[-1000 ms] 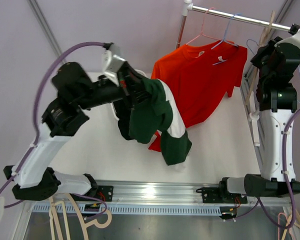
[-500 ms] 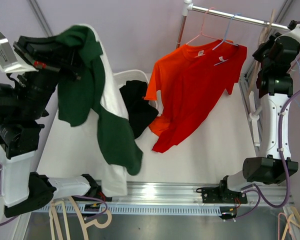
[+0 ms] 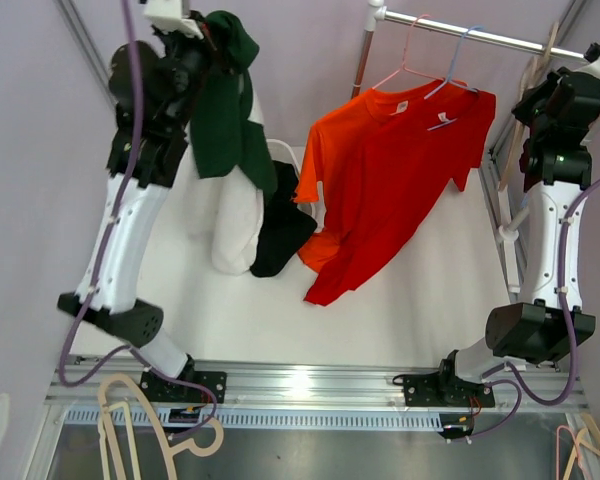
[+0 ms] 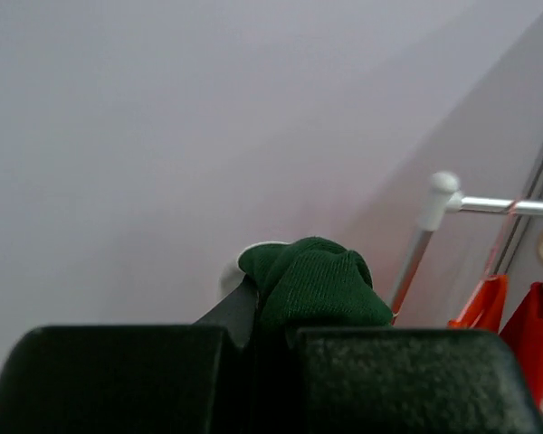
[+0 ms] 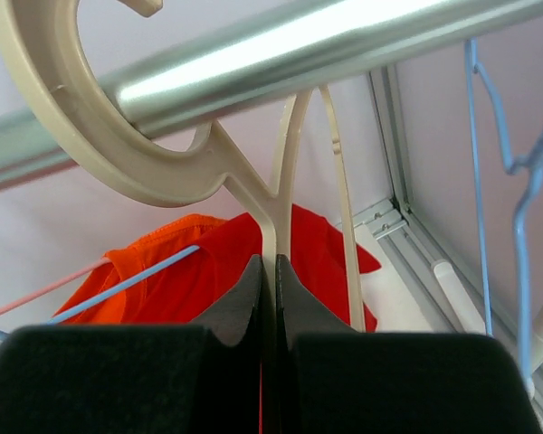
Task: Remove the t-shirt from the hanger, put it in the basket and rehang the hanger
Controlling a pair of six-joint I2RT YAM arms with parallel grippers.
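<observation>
Now our left gripper (image 4: 253,312), shut tight on the green t-shirt (image 3: 220,120), has swung it high, well left of the rail (image 3: 480,37). Our right gripper (image 5: 273,276) pinches the beige hanger (image 5: 45,90) on the rail, so removal looks done.

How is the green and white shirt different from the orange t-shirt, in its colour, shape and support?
The green and white shirt hangs bunched in a narrow column; the orange t-shirt hangs spread out. The left gripper holds the green and white shirt, jaws shut on its fabric; the orange t-shirt hangs under the metal rail. One has two colours, the other one. Both hang freely.
</observation>
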